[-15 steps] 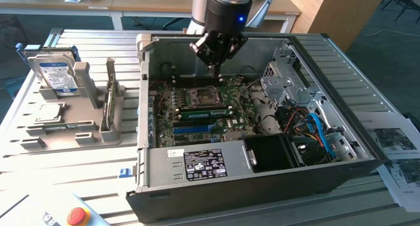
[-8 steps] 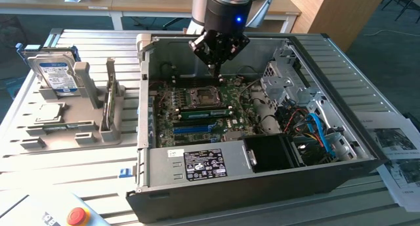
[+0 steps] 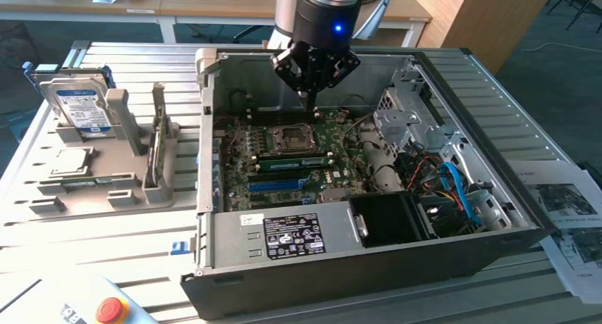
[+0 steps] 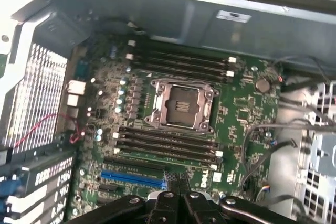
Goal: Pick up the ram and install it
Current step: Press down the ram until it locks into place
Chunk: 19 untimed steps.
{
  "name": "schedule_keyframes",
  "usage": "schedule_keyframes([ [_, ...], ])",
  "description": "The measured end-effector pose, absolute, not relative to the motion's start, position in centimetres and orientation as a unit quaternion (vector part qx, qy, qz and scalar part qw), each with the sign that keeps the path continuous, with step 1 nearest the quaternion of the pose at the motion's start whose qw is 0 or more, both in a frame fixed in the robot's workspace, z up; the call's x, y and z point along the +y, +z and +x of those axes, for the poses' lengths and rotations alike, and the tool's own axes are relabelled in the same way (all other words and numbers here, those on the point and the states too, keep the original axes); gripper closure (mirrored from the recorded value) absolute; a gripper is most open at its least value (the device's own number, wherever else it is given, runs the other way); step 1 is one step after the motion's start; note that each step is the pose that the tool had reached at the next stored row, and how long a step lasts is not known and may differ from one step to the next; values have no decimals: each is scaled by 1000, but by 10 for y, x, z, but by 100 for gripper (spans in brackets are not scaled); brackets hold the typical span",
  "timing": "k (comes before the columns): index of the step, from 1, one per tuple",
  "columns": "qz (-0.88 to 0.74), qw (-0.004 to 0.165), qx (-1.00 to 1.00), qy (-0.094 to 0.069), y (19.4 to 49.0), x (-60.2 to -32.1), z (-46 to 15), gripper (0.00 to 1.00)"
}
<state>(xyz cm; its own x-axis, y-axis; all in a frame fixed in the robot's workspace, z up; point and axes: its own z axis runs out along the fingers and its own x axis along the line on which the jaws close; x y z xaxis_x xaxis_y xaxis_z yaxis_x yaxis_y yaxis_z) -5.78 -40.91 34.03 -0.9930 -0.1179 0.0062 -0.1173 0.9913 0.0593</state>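
- Gripper [image 3: 311, 102] pointing straight down inside the open computer case [image 3: 376, 275], fingers pressed together into one narrow tip.
- Tip hovering well above the motherboard [image 3: 350, 162], over the dark memory slots on the far side of the processor socket [image 3: 287, 137]; no contact with the board.
- Black arm column upright above it, with a blue light on its body.
- From the wrist view, closed gripper [image 4: 176, 184] high over the motherboard [image 4: 241, 114], with the socket [image 4: 181, 103] open and the blue slot [image 4: 131, 178] nearby.
- Ram [image 3: 293, 160] lying lengthwise along the slot bank between the socket and the blue slot [image 3: 280, 185], apart from the gripper; fully seated or not, unclear.
- Case resting on a slatted metal table [image 3: 94, 257], power supply [image 3: 292, 236] at its near edge.
- Toward the exterior view's left, grey parts rack [image 3: 94, 194] holding a hard drive [image 3: 83, 109] upright and a square silver chip [image 3: 70, 162] lying flat.
- Red button [image 3: 112, 308] at the near corner, printed papers [image 3: 564, 211] on the exterior view's right, wooden desks [image 3: 188, 3] behind.
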Motion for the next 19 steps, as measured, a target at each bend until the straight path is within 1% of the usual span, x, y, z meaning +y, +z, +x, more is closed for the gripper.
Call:
schedule_keyframes([
  [10, 36, 4, -999, -30, 340, -409, -58, 90],
  [19, 33, 8, -999, -30, 340, -409, -58, 90],
])
